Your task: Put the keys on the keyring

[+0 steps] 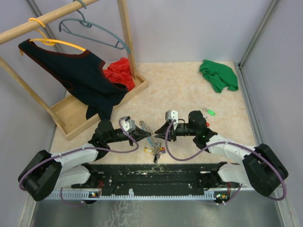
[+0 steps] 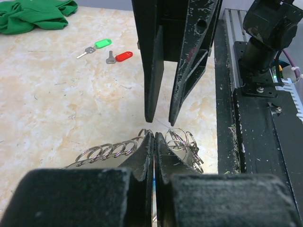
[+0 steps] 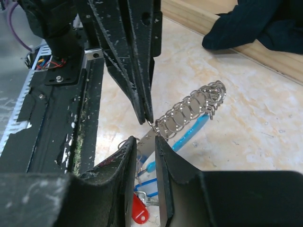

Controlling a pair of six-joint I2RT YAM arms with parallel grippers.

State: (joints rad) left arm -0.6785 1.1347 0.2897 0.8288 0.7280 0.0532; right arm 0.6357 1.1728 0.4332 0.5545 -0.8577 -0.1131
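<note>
Near centre edge: left gripper point(image 2: 154, 137) clamped on silvery coiled keyring point(image 3: 189, 111), right gripper point(image 3: 146, 142) slightly apart, seemingly empty; hold steady, close right gripper on keyring at left gripper's tips.

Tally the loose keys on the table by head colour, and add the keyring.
green key: 1
red key: 1
keyring: 1
Total: 3
</note>
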